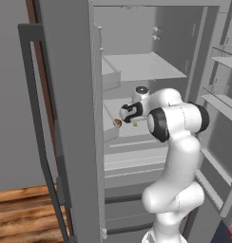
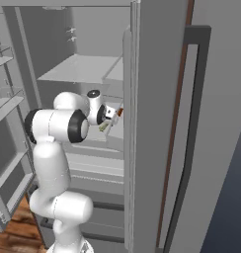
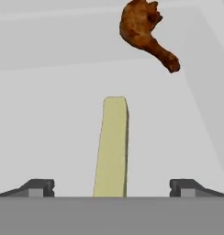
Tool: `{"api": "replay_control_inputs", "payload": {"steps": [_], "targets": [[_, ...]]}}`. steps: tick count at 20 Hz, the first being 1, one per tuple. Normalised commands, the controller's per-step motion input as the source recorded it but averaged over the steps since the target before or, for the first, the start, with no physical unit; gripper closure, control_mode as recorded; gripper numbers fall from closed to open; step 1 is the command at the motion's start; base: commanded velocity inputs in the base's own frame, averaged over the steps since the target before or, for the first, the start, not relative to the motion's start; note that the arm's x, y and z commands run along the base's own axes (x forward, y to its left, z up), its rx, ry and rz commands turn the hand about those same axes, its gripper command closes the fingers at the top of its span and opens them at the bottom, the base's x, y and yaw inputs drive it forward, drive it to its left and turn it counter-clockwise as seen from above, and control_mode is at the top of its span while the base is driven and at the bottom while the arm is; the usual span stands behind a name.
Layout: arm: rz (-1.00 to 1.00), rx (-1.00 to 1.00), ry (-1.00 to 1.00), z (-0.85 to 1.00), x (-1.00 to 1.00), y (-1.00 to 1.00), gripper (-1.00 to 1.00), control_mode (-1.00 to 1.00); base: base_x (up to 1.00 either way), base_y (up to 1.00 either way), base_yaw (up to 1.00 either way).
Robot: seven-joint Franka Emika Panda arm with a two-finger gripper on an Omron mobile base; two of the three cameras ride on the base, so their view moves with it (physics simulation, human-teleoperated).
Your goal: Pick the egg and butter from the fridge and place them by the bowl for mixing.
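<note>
Butter (image 3: 112,147) lies on the white fridge shelf (image 3: 49,119), between the gripper (image 3: 112,186) fingers, which gape fully and hold nothing; beyond the butter sits a drumstick (image 3: 146,34). Closing too high could pinch the stick's edge; it might tip or skid away.

butter (image 3: 113,147) near end cut off, fingers (image 3: 40,187) mostly cropped

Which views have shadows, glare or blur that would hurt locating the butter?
Hand view: flat even light, no glare, butter sharp between the open gripper tips, its edges crisp against the pale fridge shelf. Left base view: coarse render, butter just a tiny speck. Right base view: butter partly hidden by the hand, shaded fridge interior.
</note>
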Motion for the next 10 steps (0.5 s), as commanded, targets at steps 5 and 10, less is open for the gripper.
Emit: {"api": "replay_control_inputs", "payload": {"steps": [5,10], "targets": [[-0.03,0.00,0.01,-0.34,0.40,0.00,-1.00,-1.00,0.00,0.00,0.00],[-0.03,0.01,0.00,-0.34,0.00,-0.01,-1.00,-1.00,0.00,0.00,0.00]]}}
